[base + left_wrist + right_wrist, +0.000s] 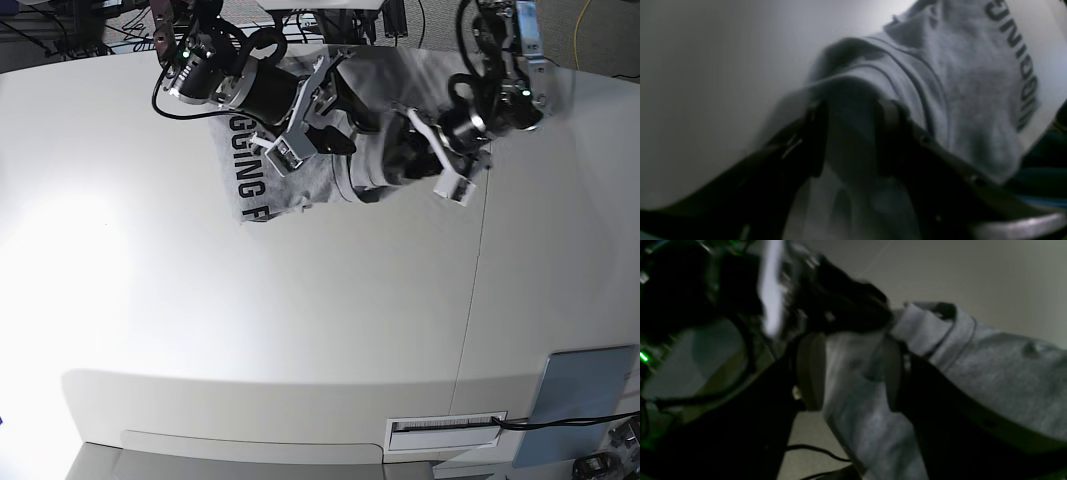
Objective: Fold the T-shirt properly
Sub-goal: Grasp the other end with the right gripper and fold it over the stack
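The heather-grey T-shirt [262, 190] lies bunched at the back of the white table [300, 320], with black lettering showing on its left part. My right gripper [335, 128] reaches into the bunch from the left, and my left gripper [400, 158] comes in from the right. In the right wrist view the right gripper [853, 373] stands open, a band of T-shirt [1007, 373] cloth lying loose between its pads [810, 370]. The left gripper [851, 140] also has its jaws apart, with a hemmed fold of the T-shirt [973, 83] draped between and over the fingers [888, 133].
A seam [470, 300] runs down the table on the right. A grey-blue pad [585, 395] lies at the front right corner, beside a white-framed cable outlet. Cables and gear [330, 15] crowd the edge behind the table.
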